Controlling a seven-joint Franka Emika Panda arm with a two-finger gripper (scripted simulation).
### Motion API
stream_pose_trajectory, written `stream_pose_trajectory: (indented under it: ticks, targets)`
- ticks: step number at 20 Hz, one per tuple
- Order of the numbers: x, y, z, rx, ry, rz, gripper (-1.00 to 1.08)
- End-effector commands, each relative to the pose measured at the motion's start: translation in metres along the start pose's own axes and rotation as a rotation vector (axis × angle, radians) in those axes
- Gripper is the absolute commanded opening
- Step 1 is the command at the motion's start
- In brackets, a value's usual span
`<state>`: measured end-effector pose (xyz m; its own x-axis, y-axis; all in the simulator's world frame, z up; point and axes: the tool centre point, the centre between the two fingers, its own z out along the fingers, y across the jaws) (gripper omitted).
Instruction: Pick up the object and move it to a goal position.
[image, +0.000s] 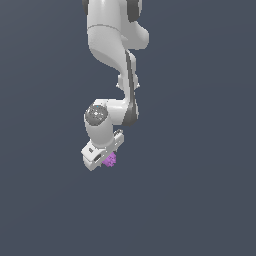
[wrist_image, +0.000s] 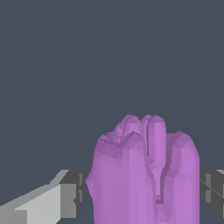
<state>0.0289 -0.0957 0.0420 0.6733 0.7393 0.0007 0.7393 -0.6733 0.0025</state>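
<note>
The object (image: 111, 159) is a small bumpy purple-magenta lump, seen just under the white hand in the exterior view. In the wrist view the object (wrist_image: 144, 175) looks large and sits between the two fingers. My gripper (image: 106, 161) points down with its jaws around the lump. One grey finger pad (wrist_image: 72, 192) meets one side of the lump and the other pad (wrist_image: 213, 189) meets the opposite side, so the gripper (wrist_image: 142, 194) is shut on it. The lump's lower part is cut off by the wrist view's edge.
The white arm (image: 112, 45) reaches down from the top of the exterior view. Around it there is only a plain dark blue-grey surface, with no other objects, containers or edges in sight.
</note>
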Motion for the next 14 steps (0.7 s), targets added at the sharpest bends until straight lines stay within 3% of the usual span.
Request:
stream_pose_trajectory:
  ticks: [1, 14]
  targets:
    - [0.001, -0.001, 0.001, 0.003, -0.001, -0.002, -1.0]
    - [0.007, -0.016, -0.039, 0.0, -0.001, 0.0, -1.0]
